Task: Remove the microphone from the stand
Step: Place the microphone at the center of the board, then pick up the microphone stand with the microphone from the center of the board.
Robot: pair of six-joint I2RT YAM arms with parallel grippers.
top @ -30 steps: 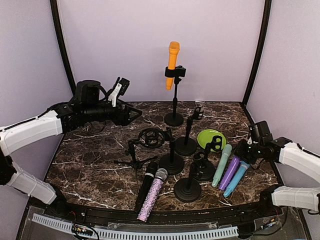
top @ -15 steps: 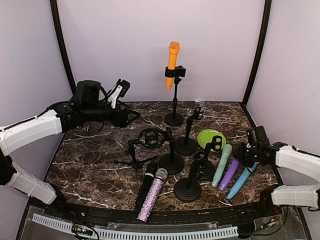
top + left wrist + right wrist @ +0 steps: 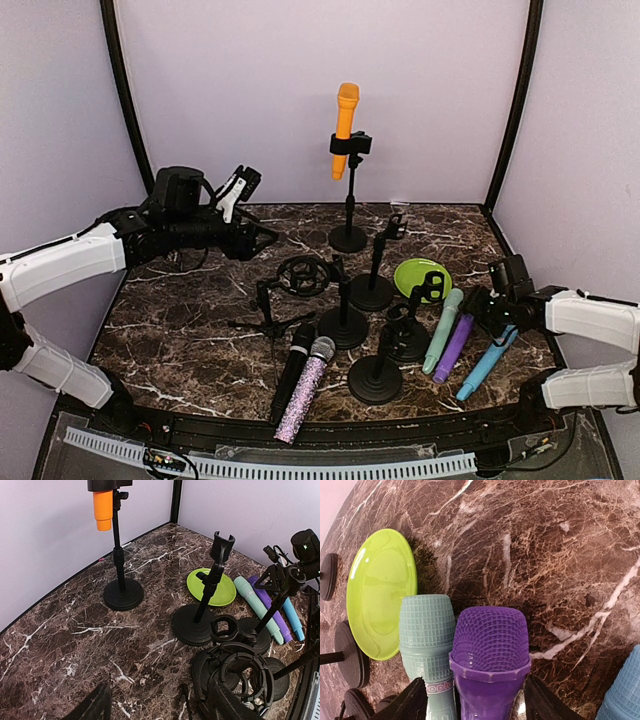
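The orange microphone (image 3: 346,118) stands upright in the clip of a tall black stand (image 3: 348,238) at the back of the table; the left wrist view shows only its lower end (image 3: 103,510). My left gripper (image 3: 264,233) hovers open and empty to the left of that stand, its fingertips at the bottom edge of its own view (image 3: 162,707). My right gripper (image 3: 482,306) is low at the right, open, with its fingers either side of a purple microphone (image 3: 490,640) that lies on the table.
A teal microphone (image 3: 441,330), the purple one (image 3: 455,345) and a blue one (image 3: 488,362) lie side by side at the right, beside a green plate (image 3: 415,275). Several empty stands (image 3: 372,290) and a shock mount (image 3: 300,278) crowd the middle. Two microphones (image 3: 300,378) lie at the front.
My right gripper has opened around the purple microphone and shifted a little towards the front. The blue microphone has swung so its upper end points further right. The left arm has barely moved.
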